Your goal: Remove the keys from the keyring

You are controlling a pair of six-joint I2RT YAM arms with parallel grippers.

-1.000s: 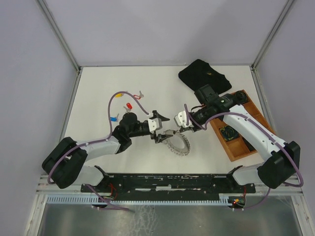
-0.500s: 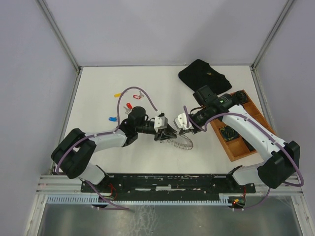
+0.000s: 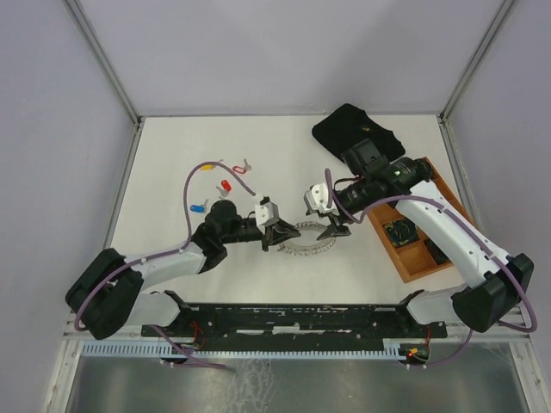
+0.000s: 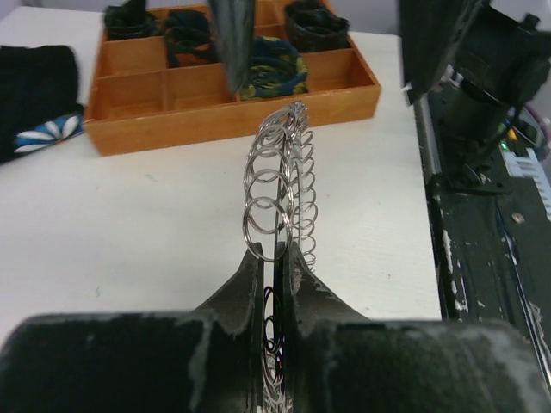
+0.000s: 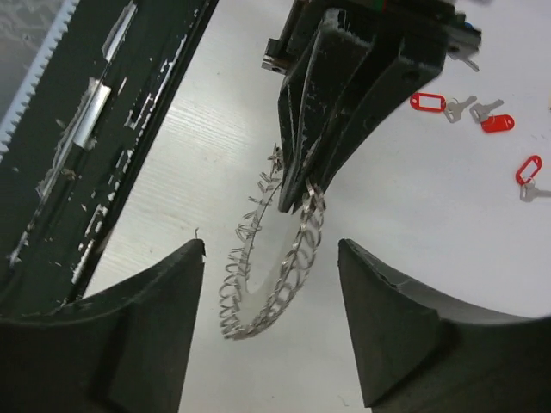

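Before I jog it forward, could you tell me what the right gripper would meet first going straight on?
The right gripper, open, would most likely meet the keyring first; behind it, the left gripper clamped on the ring. Depth is hard to judge.

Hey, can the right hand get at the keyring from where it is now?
Probably yes. The right hand is open with the keyring between its fingers and nothing in the way; the left hand pinches only the ring's far side.

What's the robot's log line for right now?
left end effector: shut on keyring | right end effector: open | keys: off keyring
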